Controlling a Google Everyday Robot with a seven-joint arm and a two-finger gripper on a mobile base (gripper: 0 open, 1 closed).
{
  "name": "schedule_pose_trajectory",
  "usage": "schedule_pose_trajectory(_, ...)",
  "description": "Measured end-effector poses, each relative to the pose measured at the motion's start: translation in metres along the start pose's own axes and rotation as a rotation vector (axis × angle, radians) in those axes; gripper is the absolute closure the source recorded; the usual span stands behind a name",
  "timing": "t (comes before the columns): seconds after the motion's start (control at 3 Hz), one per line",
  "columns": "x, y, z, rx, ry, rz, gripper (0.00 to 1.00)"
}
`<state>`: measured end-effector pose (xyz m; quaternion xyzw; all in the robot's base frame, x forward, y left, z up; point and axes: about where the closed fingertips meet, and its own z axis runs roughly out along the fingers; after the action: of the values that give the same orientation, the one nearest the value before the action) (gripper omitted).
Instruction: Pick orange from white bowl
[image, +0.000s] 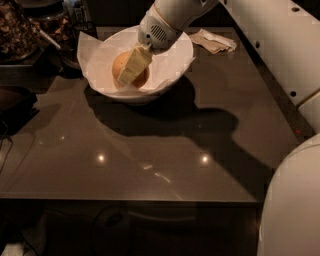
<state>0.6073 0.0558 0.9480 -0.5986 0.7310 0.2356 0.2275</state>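
The dark, glossy worktop (150, 150) fills most of the view, with the arm's broad shadow lying across it. The white arm (260, 35) comes in from the right and reaches down to the far left part of the worktop. There the white bowl (140, 95) stands, lined with white paper (92, 50) whose corner sticks out past the rim on the left. Dark containers crowd the far left edge just beside the bowl, among them a jar (17, 27) of brownish stuff. A crumpled napkin (216, 41) lies behind the bowl to its right. The gripper (131, 70) is down inside the bowl, against the fruit; whether it is open or closed cannot be told. The orange (144, 79) sits in the bowl, mostly hidden behind the gripper.
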Motion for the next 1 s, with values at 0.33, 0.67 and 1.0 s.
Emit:
schedule_pose_trajectory(0.33,0.001,-0.003,-0.002,0.014,-0.010,0.009,1.00)
schedule_pose_trajectory(0.67,-0.049,0.069,0.000,-0.060,-0.064,0.019,1.00)
schedule_pose_trajectory(1.0,-0.122,0.241,0.026,-0.262,0.010,-0.067,1.00)
